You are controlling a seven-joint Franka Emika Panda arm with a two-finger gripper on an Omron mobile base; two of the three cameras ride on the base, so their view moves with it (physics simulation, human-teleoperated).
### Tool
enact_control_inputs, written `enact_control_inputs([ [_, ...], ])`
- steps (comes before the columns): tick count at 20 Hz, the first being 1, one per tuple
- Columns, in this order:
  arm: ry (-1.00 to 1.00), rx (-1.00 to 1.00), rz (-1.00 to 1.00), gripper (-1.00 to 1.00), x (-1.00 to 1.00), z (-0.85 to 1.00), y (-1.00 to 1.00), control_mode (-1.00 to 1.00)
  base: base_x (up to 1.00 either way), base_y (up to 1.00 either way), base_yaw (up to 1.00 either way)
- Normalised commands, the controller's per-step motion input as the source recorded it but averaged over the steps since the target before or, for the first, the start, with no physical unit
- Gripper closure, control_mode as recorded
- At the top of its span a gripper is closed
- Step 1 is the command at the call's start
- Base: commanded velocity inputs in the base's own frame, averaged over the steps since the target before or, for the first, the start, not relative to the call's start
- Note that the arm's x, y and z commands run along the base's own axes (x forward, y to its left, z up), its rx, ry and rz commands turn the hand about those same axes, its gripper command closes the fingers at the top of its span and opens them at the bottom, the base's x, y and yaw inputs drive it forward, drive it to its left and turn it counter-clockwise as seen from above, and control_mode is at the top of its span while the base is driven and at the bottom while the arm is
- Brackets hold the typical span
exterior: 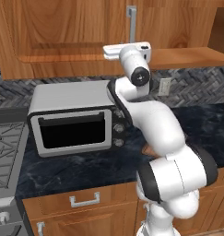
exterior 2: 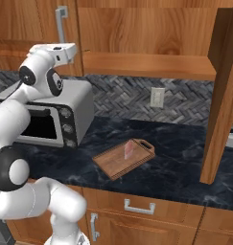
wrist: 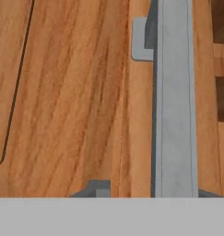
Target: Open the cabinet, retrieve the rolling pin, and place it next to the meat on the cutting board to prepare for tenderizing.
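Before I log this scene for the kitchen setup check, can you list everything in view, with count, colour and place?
cabinet: one, warm brown wood, on the wall above the counter; right door swung open, left door shut.
door handle: one, grey metal bar, on the shut left door, close before the hand.
cutting board: one, reddish brown, on the counter right of the toaster oven.
meat: one, pinkish red, on the board.
toaster oven: one, silver with dark glass, on the counter's left.
counter: one, dark marbled.
wall outlet: one, pale, on the backsplash.
stove: one, grey, far left.
arm: one, white; its fingers at the handle.
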Motion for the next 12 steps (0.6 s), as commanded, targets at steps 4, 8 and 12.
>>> enact_control_inputs([
  [4, 0.00, 0.00, 0.07, 1.00, -0.52, 0.00, 0.80, -1.00, 0.00, 0.00, 0.00],
  [8, 0.00, 0.00, 0.07, 1.00, -0.57, 0.00, 0.82, -1.00, 0.00, 0.00, 0.00],
  [12, 0.00, 0.00, 0.08, 1.00, -0.65, 0.00, 0.83, -1.00, 0.00, 0.00, 0.00],
])
